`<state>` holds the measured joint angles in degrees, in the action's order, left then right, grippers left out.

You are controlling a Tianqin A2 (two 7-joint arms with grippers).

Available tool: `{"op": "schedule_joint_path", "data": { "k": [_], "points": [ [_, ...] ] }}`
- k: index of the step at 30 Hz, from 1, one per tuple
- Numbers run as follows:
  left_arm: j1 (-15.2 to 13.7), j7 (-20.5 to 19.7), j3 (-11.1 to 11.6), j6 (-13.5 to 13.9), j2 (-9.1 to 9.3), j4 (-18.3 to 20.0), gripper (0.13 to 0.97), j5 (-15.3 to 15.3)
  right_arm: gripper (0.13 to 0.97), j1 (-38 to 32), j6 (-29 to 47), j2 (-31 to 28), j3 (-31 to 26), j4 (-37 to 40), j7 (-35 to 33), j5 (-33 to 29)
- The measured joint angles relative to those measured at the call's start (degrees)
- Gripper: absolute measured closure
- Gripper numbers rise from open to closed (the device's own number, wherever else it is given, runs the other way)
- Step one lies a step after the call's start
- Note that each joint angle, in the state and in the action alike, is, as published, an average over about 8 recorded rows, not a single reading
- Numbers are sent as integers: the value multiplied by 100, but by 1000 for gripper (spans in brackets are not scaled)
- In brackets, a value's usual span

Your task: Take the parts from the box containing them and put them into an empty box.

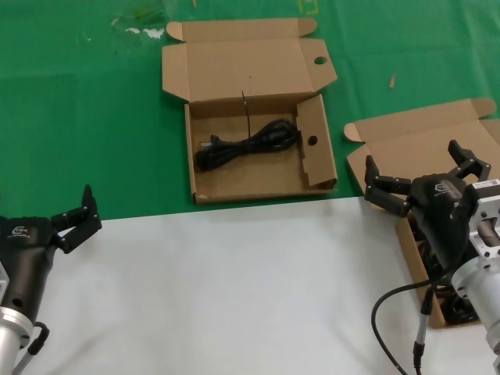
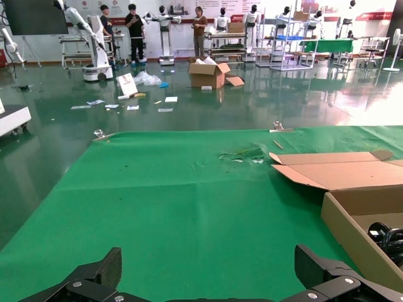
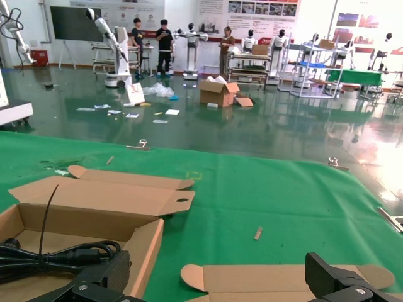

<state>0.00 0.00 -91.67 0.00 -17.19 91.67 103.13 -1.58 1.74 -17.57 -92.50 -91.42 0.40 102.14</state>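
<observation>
The holed cardboard box (image 1: 324, 168) lies open at the centre of the green cloth, with one black coiled cord (image 1: 246, 144) inside. The plain-lidded box (image 1: 418, 137) is at the right; dark cords (image 1: 459, 309) show in it, mostly hidden behind my right arm. My right gripper (image 1: 412, 156) is open and empty above that box's opened lid. My left gripper (image 1: 74, 215) is open and empty at the far left over the white surface. The right wrist view shows the holed box (image 3: 101, 201), its cord (image 3: 56, 255) and the plain lid (image 3: 271, 280) between the open fingers (image 3: 327, 274).
A white sheet (image 1: 234, 289) covers the near half of the table, with green cloth (image 1: 78, 101) beyond. The left wrist view shows the holed box (image 2: 352, 220) to one side of my open left gripper (image 2: 211, 267). A small scrap (image 1: 391, 80) lies on the cloth.
</observation>
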Motion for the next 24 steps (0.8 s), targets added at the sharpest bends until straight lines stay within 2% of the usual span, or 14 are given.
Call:
{"op": "schedule_joint_path", "data": {
  "k": [24],
  "points": [
    [0, 0, 0, 0, 0, 0, 132, 0, 129, 0, 0, 0, 0, 0, 0, 0]
  ]
}}
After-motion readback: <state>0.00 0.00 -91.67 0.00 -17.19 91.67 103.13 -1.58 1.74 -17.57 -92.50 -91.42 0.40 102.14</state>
